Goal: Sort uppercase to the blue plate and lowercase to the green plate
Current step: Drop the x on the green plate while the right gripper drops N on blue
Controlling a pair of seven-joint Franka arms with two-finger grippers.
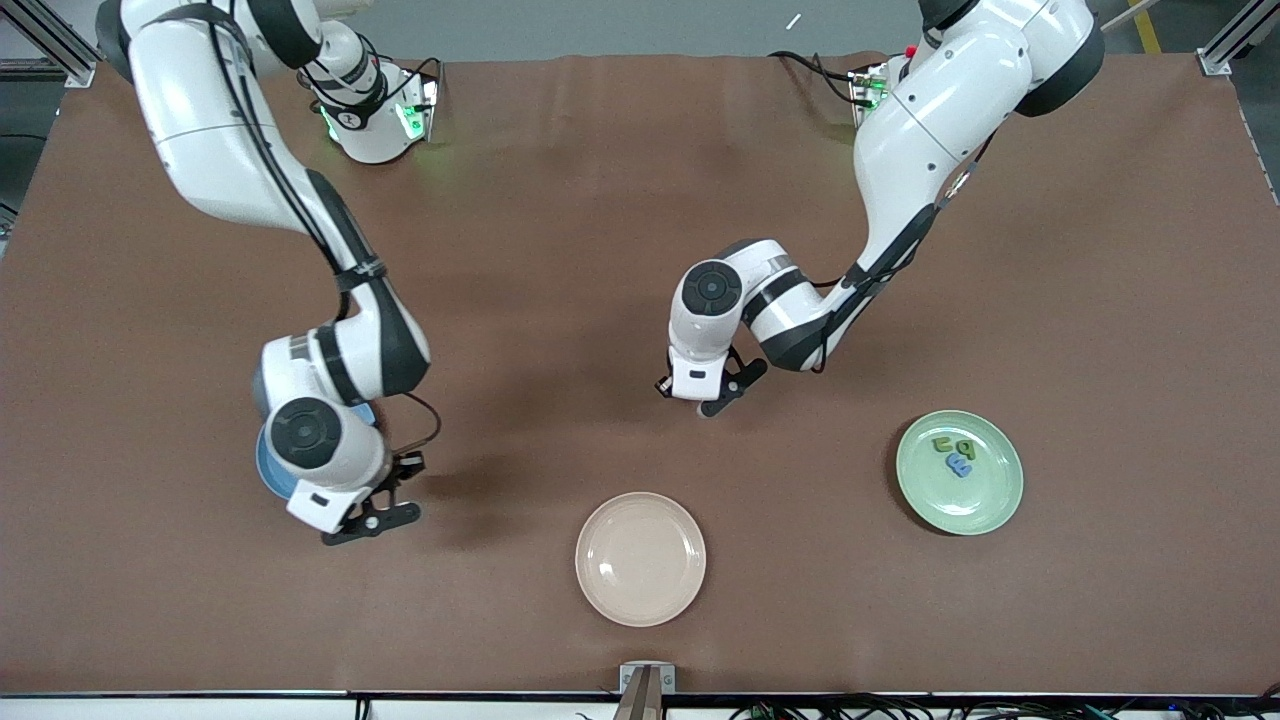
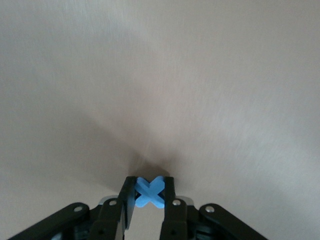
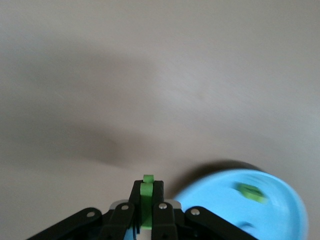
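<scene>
My left gripper (image 2: 149,186) is shut on a small blue x (image 2: 149,192), a lowercase letter, low over the bare brown mat mid-table (image 1: 700,400). My right gripper (image 3: 147,186) is shut on a thin green foam letter (image 3: 147,200) seen edge-on; which letter it is I cannot tell. It hangs beside the blue plate (image 3: 280,220), which carries one green letter (image 3: 251,192). In the front view the right arm's hand (image 1: 355,518) covers most of the blue plate (image 1: 266,468). The green plate (image 1: 990,505) holds two green letters and a blue E-like letter (image 1: 959,465).
A cream plate (image 1: 640,560) with nothing on it sits near the table's front edge, between the two coloured plates. Both arms' elbows reach in over the mat from the bases.
</scene>
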